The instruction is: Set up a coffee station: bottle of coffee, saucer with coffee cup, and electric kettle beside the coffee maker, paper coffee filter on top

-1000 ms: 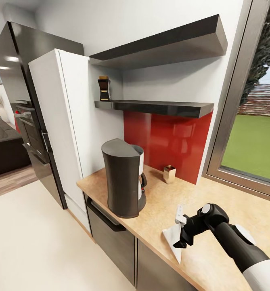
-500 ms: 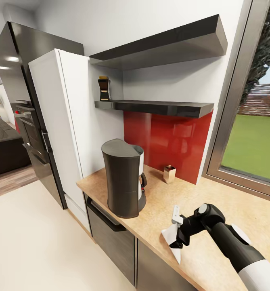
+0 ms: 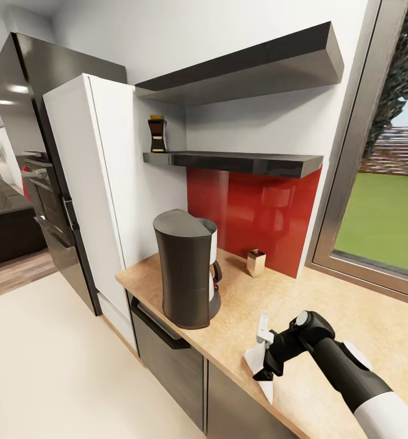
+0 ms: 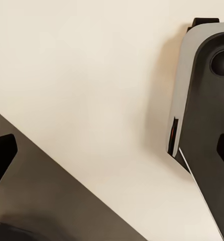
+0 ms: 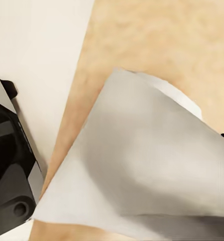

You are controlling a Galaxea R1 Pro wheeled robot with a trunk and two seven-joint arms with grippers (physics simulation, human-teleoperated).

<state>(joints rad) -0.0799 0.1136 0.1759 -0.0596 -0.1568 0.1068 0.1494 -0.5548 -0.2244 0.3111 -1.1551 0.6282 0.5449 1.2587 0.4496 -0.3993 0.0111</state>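
**Paper filter in the right jaws near the surface's front edge**

The kitchen countertop (image 3: 325, 305), a long tan wood-look surface over grey cabinet fronts, runs from the white cabinet side at its left end toward the window. Above its back edge two black boards hang on the wall; the lower kitchen shelf (image 3: 240, 161) carries the bottle of coffee (image 3: 157, 134) at its left end, against the white cabinet. The coffee maker (image 3: 188, 268), tall and dark grey, stands upright near the surface's left end, close to the front edge. A small tan-and-white container (image 3: 256, 262) sits by the red back wall, well apart from the machine.

The right gripper (image 3: 263, 355) hangs over the front edge, to the right of the coffee maker, and its jaws stand wide apart around the paper coffee filter (image 3: 260, 369), a white cone-shaped sheet. In the right wrist view the filter (image 5: 142, 175) spreads wide over the tan top. The left arm's camera looks down at pale floor; whether the left jaws are wide or narrow I cannot tell.

The filter looks very light, thin and floppy, easy to crease or let slip, so a pinch on its rim seems best. The bottle looks small, rigid and smooth; a grip round its body below the cap would likely suit.
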